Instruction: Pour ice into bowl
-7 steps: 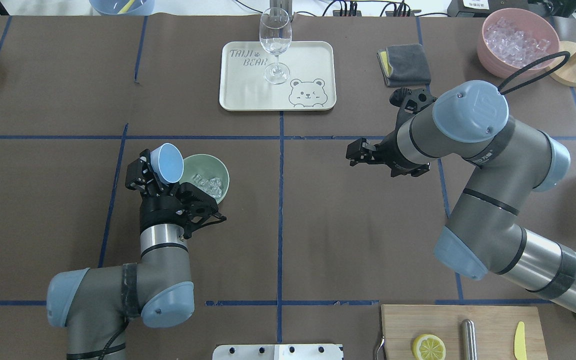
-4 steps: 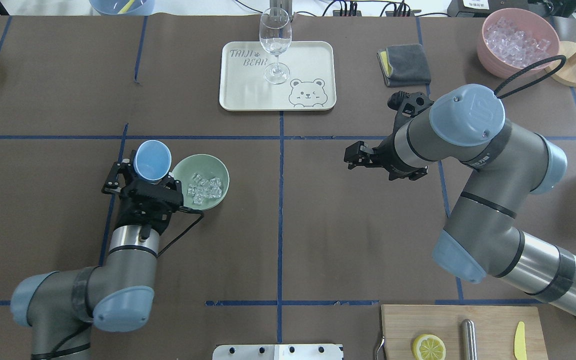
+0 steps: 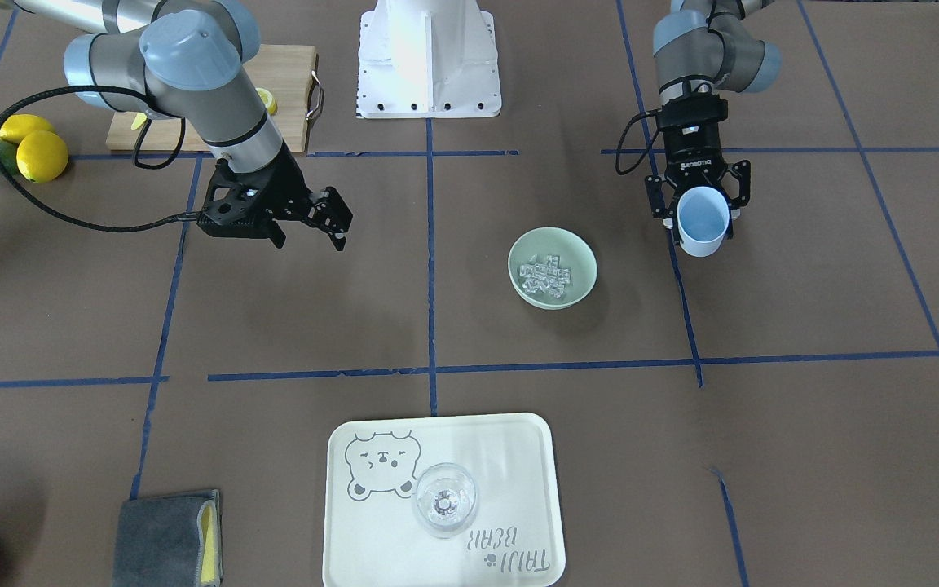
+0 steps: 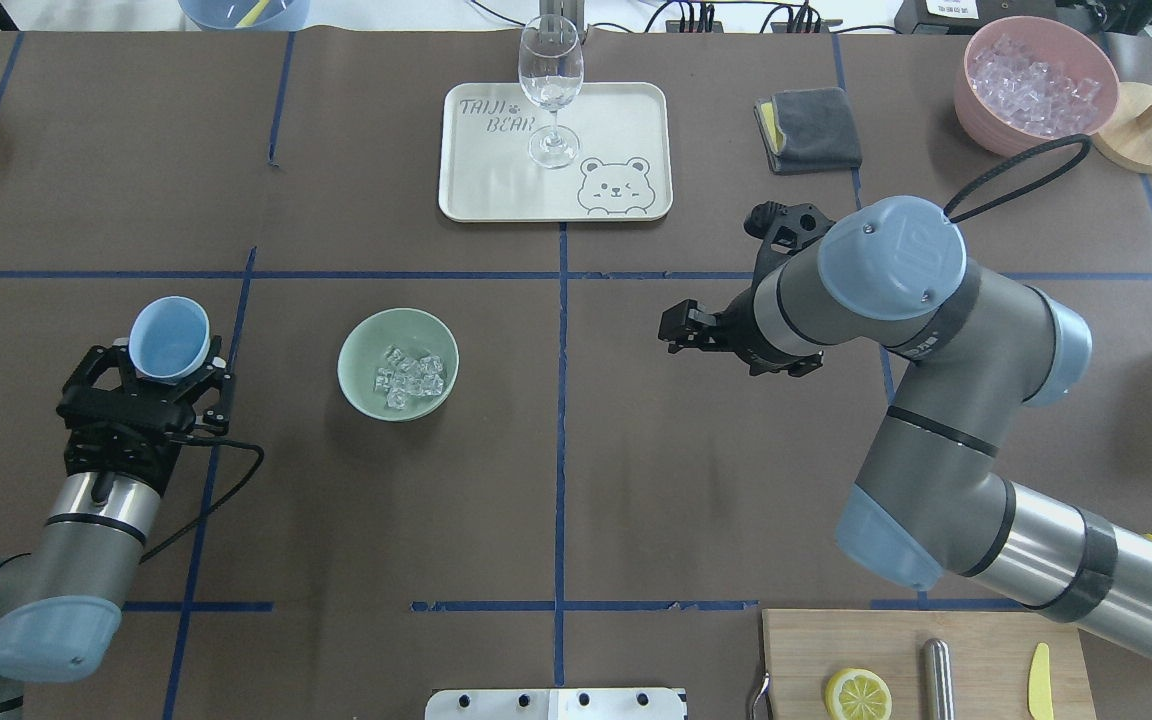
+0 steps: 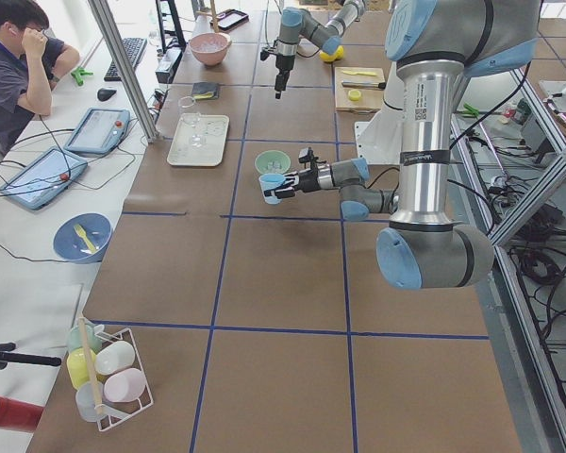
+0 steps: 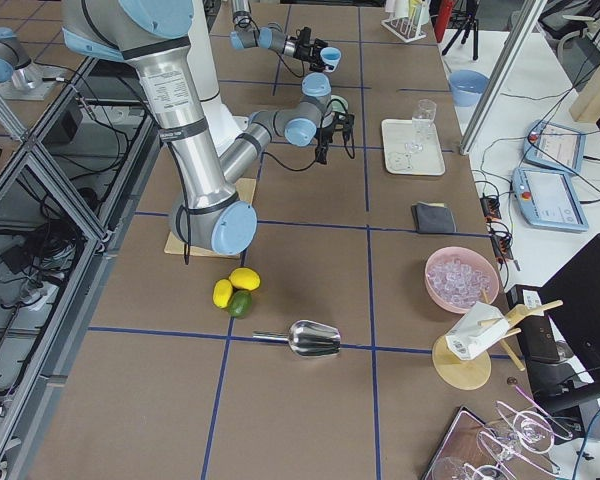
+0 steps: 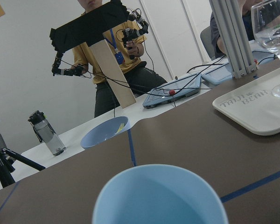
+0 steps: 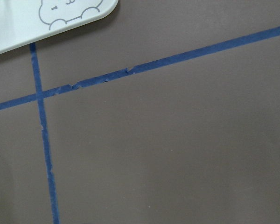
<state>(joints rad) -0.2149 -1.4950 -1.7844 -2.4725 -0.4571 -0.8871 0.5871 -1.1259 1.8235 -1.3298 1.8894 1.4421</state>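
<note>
The pale mint-green bowl (image 4: pixel 354 352) stands on the table left of centre, with a small heap of clear ice (image 4: pixel 409 374) inside. It also shows in the front view (image 3: pixel 579 254), with the ice (image 3: pixel 544 274). My left gripper (image 4: pixel 168 368) is shut on a light blue cup (image 4: pixel 169 335), upright and to the left of the bowl, clear of it. The cup looks empty in the left wrist view (image 7: pixel 158 198). My right gripper (image 4: pixel 681 330) is open and empty above bare table right of centre.
A cream tray (image 4: pixel 616 120) with a wine glass (image 4: pixel 550 80) sits at the far middle. A grey cloth (image 4: pixel 808 130) and a pink bowl of ice (image 4: pixel 976 110) are far right. A cutting board (image 4: pixel 976 640) with a lemon half lies near right.
My left gripper has swung the blue cup from over the bowl to the left and turned it upright. My right gripper has drifted slightly left.
</note>
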